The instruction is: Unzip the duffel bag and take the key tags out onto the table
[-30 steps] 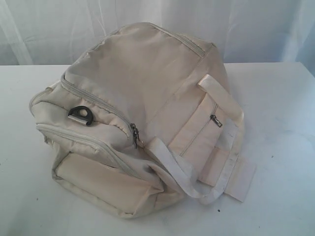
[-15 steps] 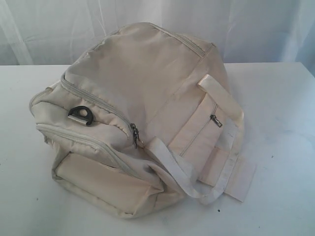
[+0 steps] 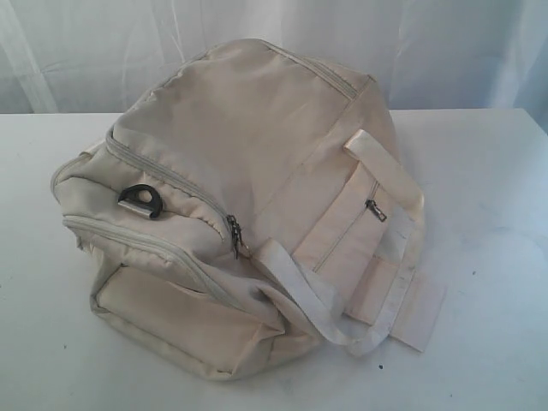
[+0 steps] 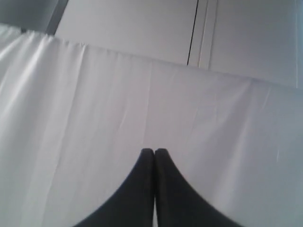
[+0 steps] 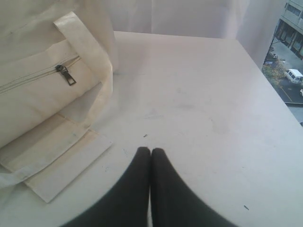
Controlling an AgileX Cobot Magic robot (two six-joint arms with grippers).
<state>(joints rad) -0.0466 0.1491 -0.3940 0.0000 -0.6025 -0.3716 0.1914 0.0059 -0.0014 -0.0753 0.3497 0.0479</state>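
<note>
The nearest part of the duffel bag (image 3: 248, 197) in the exterior view is its end panel. A flat end pocket (image 3: 180, 321) sits low on that panel, and two cream zipper tracks curve above it. A black D-ring (image 3: 141, 201) lies between those tracks. A small metal zipper pull (image 3: 233, 235) hangs at the bag's near corner, just beside a satin strap (image 3: 300, 295) draped over the edge.

The bag lies slumped and creased on the table (image 3: 488, 257), and every zipper that shows looks closed. The key tags are not in sight and are presumably inside.

The bag looks soft, light and loosely filled. It would likely buckle or slide on the smooth tabletop under a one-sided tug. The metal pull is a stiff part small enough to pinch, so it is the sensible place to grip, with the fabric beside the track held down by the other arm. The satin straps look slippery.

The bag's long axis runs diagonally, from the near end panel away toward the curtain. The flank with the handle and side pocket faces the right arm's side.

The right gripper (image 5: 150, 152) hovers over bare table beside that flank, its fingers pressed together on nothing. The side pocket's pull (image 5: 65, 74) is ahead of it and apart from it.

The left gripper (image 4: 154, 152) is also pressed together and empty. Its camera shows only the curtain (image 4: 94, 118), so its place relative to the bag cannot be told.
</note>
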